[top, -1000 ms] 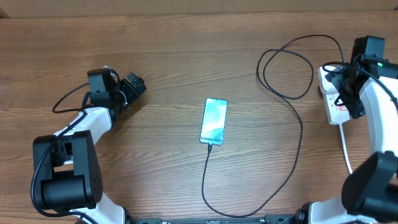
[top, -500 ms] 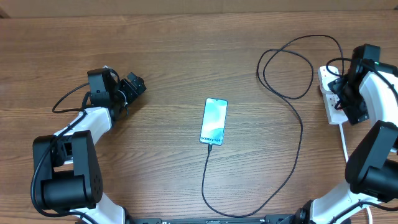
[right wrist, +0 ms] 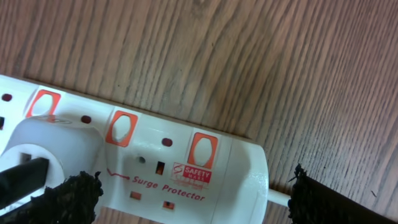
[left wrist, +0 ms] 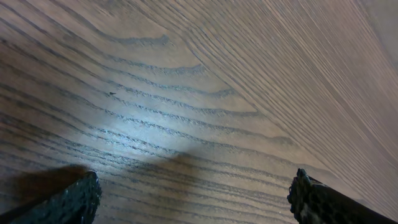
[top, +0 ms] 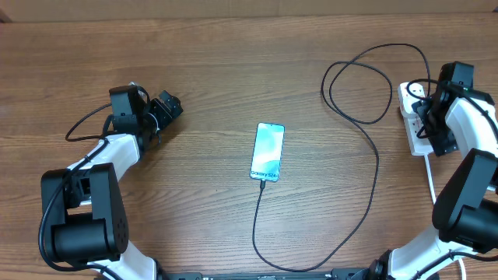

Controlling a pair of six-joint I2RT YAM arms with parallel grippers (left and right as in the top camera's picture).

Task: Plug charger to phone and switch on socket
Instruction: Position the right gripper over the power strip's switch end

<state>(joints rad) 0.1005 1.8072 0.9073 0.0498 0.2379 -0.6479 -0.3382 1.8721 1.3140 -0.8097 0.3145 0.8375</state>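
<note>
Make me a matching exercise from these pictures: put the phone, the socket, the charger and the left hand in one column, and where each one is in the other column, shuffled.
Column one:
1. phone
2. socket
3. charger
4. left hand

Column two:
A. over bare wood on the left side
B. at the right edge of the table
C. mid-table, screen lit
D. thin black line looping from the phone's lower edge toward the right

Pairs: 1-C; 2-B; 3-D; 4-A

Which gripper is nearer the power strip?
Right. The right gripper is directly over the cord end of the power strip, fingers apart. The left gripper is across the table, on the far side of the phone.
</note>
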